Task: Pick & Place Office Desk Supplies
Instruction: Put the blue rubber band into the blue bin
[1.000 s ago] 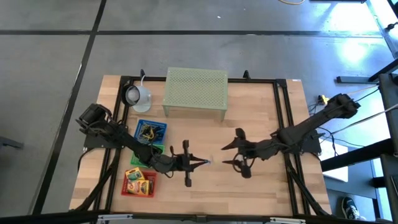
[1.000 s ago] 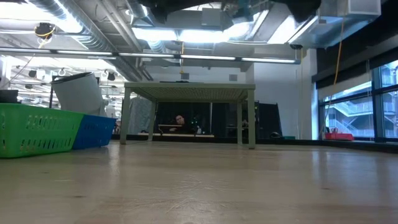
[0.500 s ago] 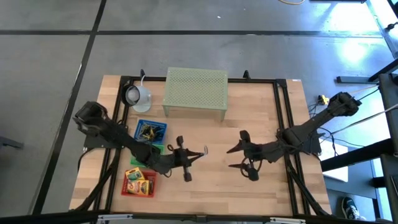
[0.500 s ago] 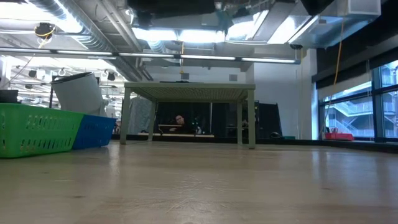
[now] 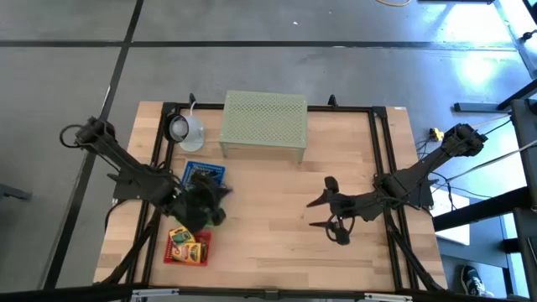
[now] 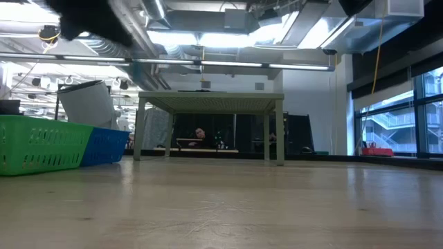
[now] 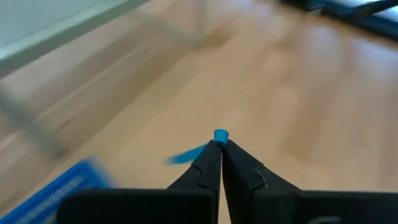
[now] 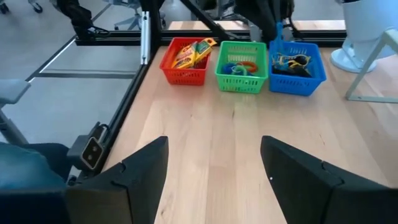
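Observation:
My left gripper (image 5: pixel 220 195) hovers over the row of baskets at the table's left, shut on a thin blue loop (image 7: pixel 220 134). In the right wrist view it shows far off (image 8: pixel 277 25) above the green basket (image 8: pixel 242 65) and the blue basket (image 8: pixel 297 64). The green basket holds coloured loops. The red basket (image 8: pixel 185 61) holds yellow printed boxes, and the blue one holds small dark and yellow pieces. My right gripper (image 5: pixel 321 215) is open above bare wood right of the table's middle, touching nothing. My left gripper pinches the blue loop between its two fingers at their very tips. A short bit (image 7: pixel 221 133) sticks out past the tips, and another blue stretch (image 7: pixel 185 157) trails beside one finger. The loop is lifted clear of the table.
The pale green mesh stand (image 5: pixel 263 126) is at the far middle of the table, and the white round lamp-like object (image 5: pixel 185 130) is at the far left. A black frame rail (image 8: pixel 144 37) runs along the table's sides. Bare wood (image 5: pixel 268 235) lies between the two grippers.
My left gripper has swung from the table's middle toward the left, over the baskets, staying shut on the blue loop, and its arm has drawn back past the left edge. My right gripper has drifted slightly toward the right and near edges, still open.

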